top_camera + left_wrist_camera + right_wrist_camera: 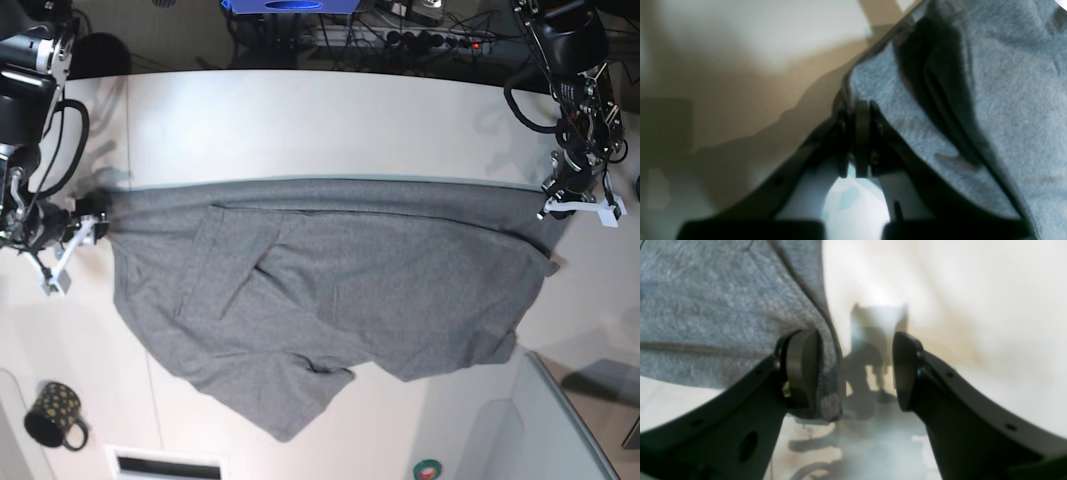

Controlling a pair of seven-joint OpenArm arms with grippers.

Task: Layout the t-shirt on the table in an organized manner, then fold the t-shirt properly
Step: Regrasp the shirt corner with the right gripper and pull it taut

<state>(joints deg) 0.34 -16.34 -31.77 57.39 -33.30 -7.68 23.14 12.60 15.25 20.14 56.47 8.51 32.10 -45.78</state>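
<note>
A grey t-shirt lies spread over the white desk — soft, light, floppy (best held by corners). Left tool pinches its edge; right tool gapes beside the hem.

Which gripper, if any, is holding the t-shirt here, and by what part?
The left gripper is shut on the t-shirt, pinching its edge at one corner. The right gripper is open; cloth only touches one pad, so it holds nothing.

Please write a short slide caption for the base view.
One end effector grips the grey t-shirt on the white table.
</note>
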